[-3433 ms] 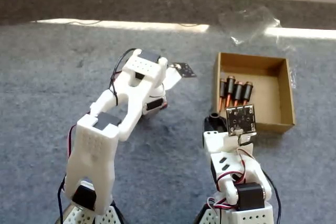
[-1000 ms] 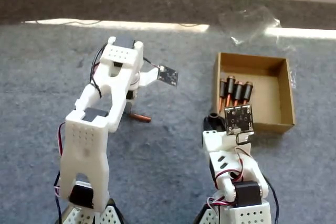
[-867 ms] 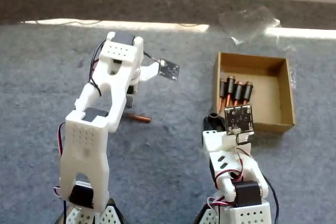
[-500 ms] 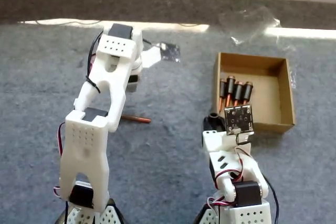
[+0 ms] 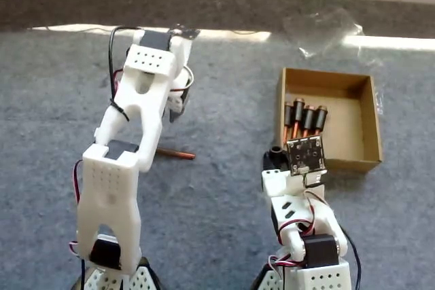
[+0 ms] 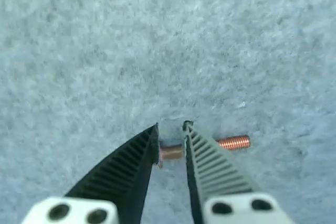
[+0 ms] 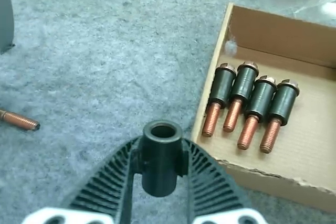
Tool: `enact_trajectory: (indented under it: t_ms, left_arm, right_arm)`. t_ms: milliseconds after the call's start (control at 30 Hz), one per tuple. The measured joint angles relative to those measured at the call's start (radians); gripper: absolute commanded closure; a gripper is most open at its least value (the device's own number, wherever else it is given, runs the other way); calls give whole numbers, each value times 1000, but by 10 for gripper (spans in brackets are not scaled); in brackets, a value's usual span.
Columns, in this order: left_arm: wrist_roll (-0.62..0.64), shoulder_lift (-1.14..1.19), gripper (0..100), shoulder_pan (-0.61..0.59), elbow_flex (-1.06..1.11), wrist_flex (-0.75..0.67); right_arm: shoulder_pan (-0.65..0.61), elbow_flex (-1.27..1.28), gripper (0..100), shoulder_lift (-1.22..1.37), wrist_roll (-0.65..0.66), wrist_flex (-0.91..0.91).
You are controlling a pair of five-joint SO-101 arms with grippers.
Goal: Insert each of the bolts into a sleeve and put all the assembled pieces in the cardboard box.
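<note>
Bolt [image 6: 233, 142] lies free beyond parted left fingers [image 6: 131, 161]; right fingers [image 7: 210, 177] clamp sleeve [image 7: 159, 161] near box [image 7: 315, 40].

A copper tone is being shown by the bolt [image 5: 178, 154] left of centre. Black is being worn by the sleeve [image 7: 159, 163], and cardboard brown by the box [image 5: 350, 130] at right. The carpet [image 5: 224, 229] is being seen as flecked grey. White is being carried by the arms [image 5: 112, 195], and black ribbing by the fingers [image 6: 126, 166].
</note>
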Motion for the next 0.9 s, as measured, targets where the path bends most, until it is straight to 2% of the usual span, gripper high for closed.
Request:
enact_trajectory:
  t_ms: [267, 400, 633, 900]
  left_arm:
    - [158, -304, 919, 3, 328, 0]
    - [239, -374, 919, 3, 422, 0]
    - [563, -348, 916, 3, 440, 0]
    - [847, -180, 915, 3, 440, 0]
  right_arm:
    - [0, 0, 995, 0, 0, 0]
    - [0, 0, 995, 0, 3, 0]
    - [0, 0, 995, 0, 6, 0]
    - [0, 0, 995, 0, 6, 0]
